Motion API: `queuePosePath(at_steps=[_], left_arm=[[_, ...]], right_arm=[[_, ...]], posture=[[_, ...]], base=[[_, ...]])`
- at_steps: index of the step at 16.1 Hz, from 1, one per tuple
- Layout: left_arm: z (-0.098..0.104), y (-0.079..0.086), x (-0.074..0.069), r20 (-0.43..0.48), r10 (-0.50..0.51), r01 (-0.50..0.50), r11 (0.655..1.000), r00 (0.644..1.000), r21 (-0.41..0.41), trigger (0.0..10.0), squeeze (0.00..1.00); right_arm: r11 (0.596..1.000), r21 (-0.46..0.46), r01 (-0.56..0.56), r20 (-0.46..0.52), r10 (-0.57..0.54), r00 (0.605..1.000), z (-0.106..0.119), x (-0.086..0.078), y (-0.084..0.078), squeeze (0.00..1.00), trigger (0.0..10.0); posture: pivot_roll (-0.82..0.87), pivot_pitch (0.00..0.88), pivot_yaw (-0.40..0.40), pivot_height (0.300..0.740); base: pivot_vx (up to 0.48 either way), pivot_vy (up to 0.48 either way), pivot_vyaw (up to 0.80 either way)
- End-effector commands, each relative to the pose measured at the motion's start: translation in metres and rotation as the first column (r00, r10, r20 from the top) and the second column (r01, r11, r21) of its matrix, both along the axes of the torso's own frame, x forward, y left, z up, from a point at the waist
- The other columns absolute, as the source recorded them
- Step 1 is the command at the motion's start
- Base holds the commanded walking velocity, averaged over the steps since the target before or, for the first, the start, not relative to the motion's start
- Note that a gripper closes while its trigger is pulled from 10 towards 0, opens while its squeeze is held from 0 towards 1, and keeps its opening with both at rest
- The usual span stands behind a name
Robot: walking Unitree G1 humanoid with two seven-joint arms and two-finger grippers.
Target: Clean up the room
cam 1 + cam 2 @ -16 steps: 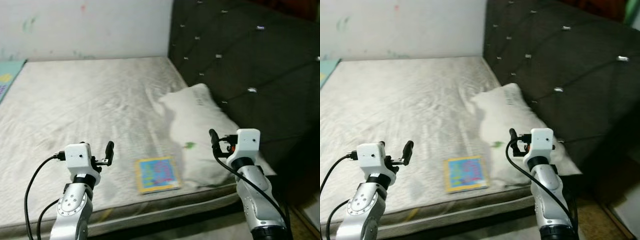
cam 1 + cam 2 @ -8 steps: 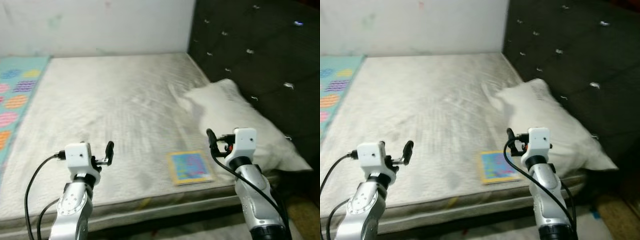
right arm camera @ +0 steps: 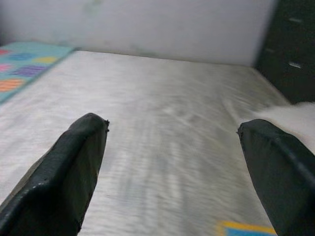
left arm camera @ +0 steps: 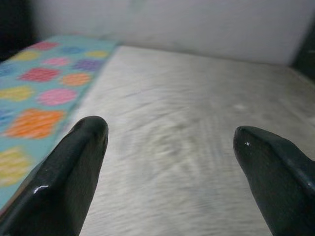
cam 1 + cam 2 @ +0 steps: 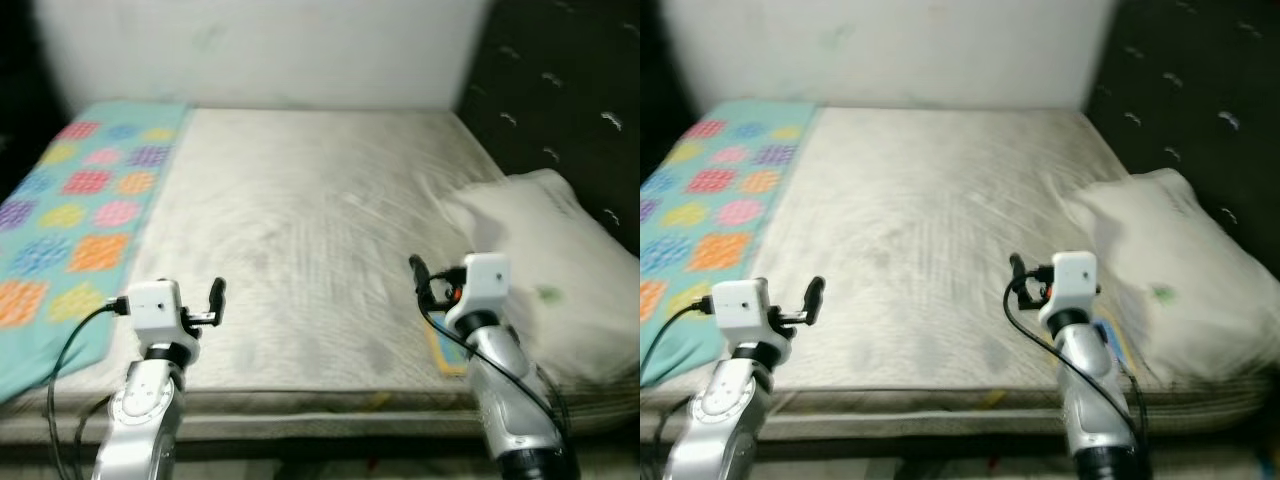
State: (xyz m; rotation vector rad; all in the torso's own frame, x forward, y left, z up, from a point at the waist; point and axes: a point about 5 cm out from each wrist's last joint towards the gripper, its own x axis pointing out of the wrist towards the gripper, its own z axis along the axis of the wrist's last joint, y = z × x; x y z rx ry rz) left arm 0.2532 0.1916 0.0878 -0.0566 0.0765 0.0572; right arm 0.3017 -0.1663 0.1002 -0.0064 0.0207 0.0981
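As far as these views show, you have hardly begun the tidying: nothing is in either gripper, and the things on the bed (image 5: 300,230) lie loose. The left gripper (image 4: 170,162) hovers over the near edge of the mattress with its jaws wide apart and empty, and the right gripper (image 3: 179,167) hovers likewise, jaws apart, nearer the pillow (image 5: 560,260). The likeliest thing to pick up is the colourful flat book (image 3: 248,229), which lies on the mattress just beside the pillow's near corner and close under your right arm, partly hidden by it in the head views. The pillow sits askew against the dark tufted headboard (image 5: 570,80) and probably wants straightening. A blanket with bright patches (image 5: 70,220) covers the left side of the bed and hangs over its near edge; it may need spreading or folding. The head views are blurred, and no brand, label or writing can be read anywhere, not even on the book's cover.
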Motion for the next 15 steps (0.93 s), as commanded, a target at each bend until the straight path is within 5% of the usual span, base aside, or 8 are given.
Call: queuePosePath(at_steps=[1,5,10,15], left_arm=[[0.0008,-0.0009,0.002,0.001,-0.005,0.005,1.0,1.0,0.004,10.0,0.0],[0.001,-0.001,0.0025,0.004,-0.005,0.005,1.0,1.0,0.0,10.0,0.0],[0.001,-0.0022,0.0022,0.011,-0.023,0.024,0.999,1.0,-0.033,10.0,0.0],[0.0013,-0.0032,0.0022,0.015,-0.033,0.034,0.999,0.999,-0.043,10.0,0.0]], right_arm=[[1.0,-0.007,0.007,0.012,-0.007,1.0,0.0028,0.0006,-0.0022,0.0,10.0],[1.0,-0.011,0.006,0.01,-0.005,1.0,0.0025,0.0009,-0.0018,0.0,10.0],[1.0,-0.017,0.003,0.009,-0.003,1.0,0.0023,0.0008,-0.001,0.0,10.0],[1.0,-0.019,0.001,0.006,-0.001,1.0,0.0021,0.0009,-0.0013,0.0,10.0]], posture=[[-0.08,0.016,-0.033,0.74],[-0.08,0.017,-0.033,0.74],[-0.09,0.02,-0.031,0.74],[-0.09,0.019,-0.033,0.74]], base=[[0.0,0.48,0.0],[0.0,0.48,0.0],[0.0,0.0,0.0],[0.296,0.0,0.0]])
